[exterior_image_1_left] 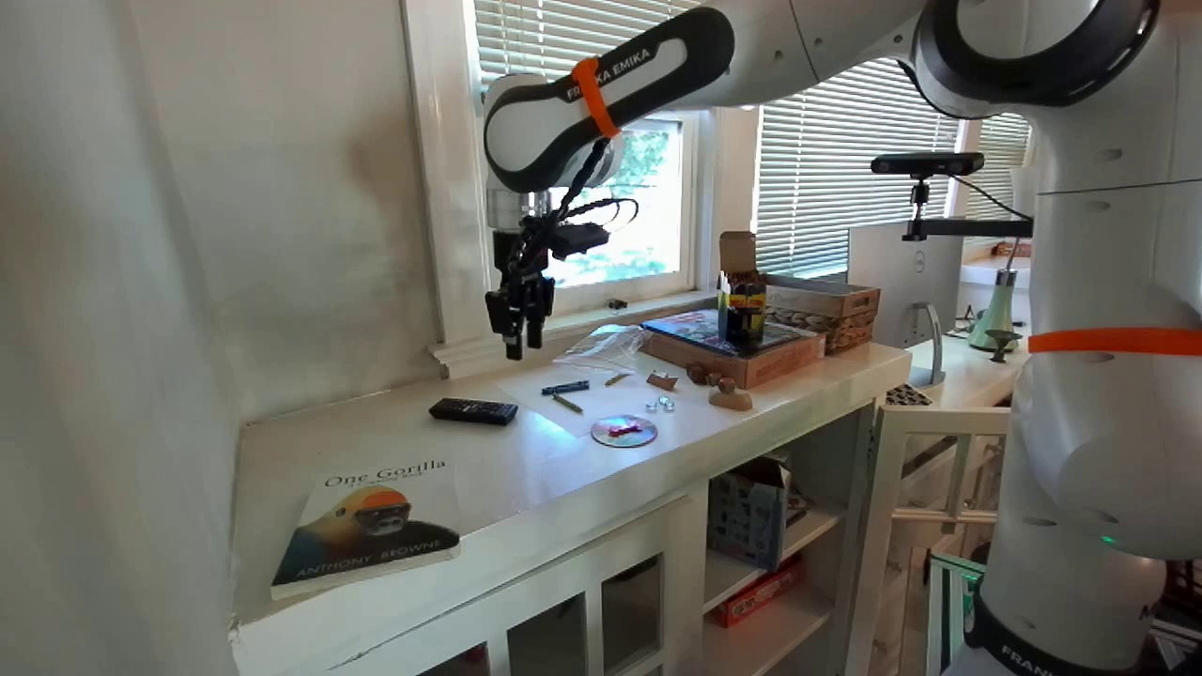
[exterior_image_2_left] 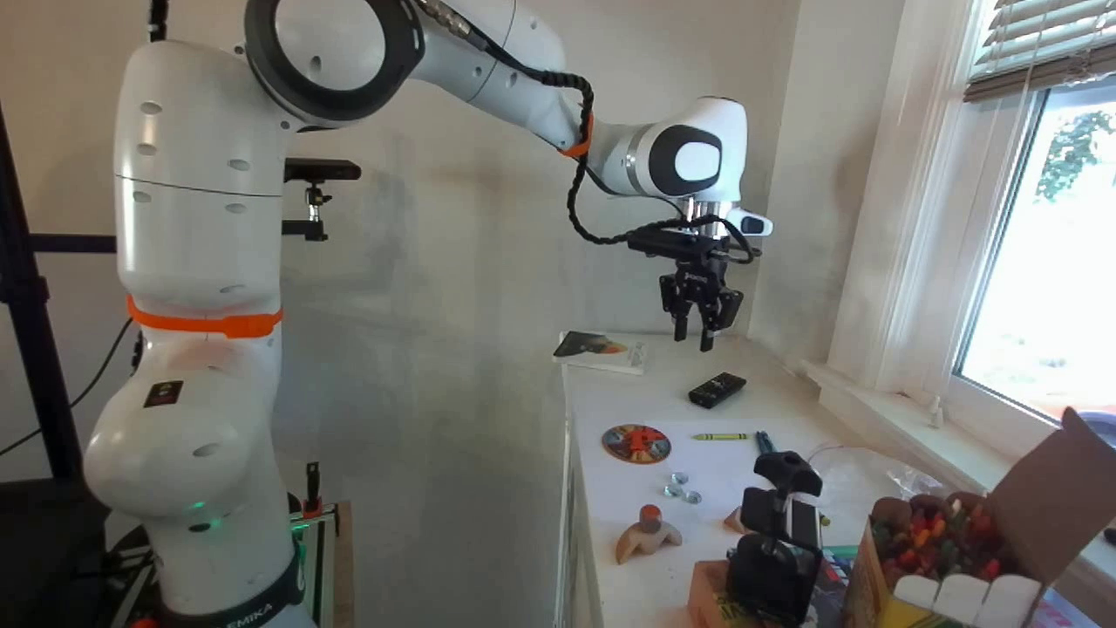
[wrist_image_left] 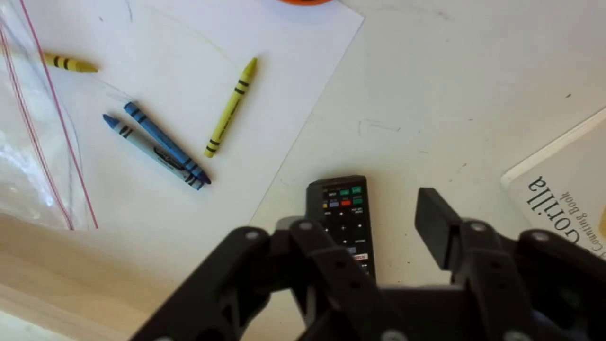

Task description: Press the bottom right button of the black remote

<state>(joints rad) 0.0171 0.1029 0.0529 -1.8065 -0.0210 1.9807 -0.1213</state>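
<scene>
The black remote [exterior_image_1_left: 473, 410] lies flat on the white counter; it also shows in an exterior view [exterior_image_2_left: 717, 390] and in the wrist view [wrist_image_left: 345, 227]. My gripper [exterior_image_1_left: 524, 344] hangs fingers down well above the counter, near the remote; it also shows in an exterior view [exterior_image_2_left: 694, 338]. In the wrist view the gripper [wrist_image_left: 374, 210] has its fingers apart with nothing between the tips. The left finger covers the left side of the remote, and the gripper hides its lower end, with the bottom right button out of sight there.
The gorilla book [exterior_image_1_left: 376, 526] lies beyond the remote. A disc [exterior_image_1_left: 624, 431], a yellow crayon [wrist_image_left: 230, 108], blue crayons [wrist_image_left: 161, 147] and a plastic bag [wrist_image_left: 33, 132] lie on or by white paper. The window ledge [exterior_image_2_left: 881, 419], a crayon box [exterior_image_2_left: 959, 549] and a black stand [exterior_image_2_left: 776, 558] are nearby.
</scene>
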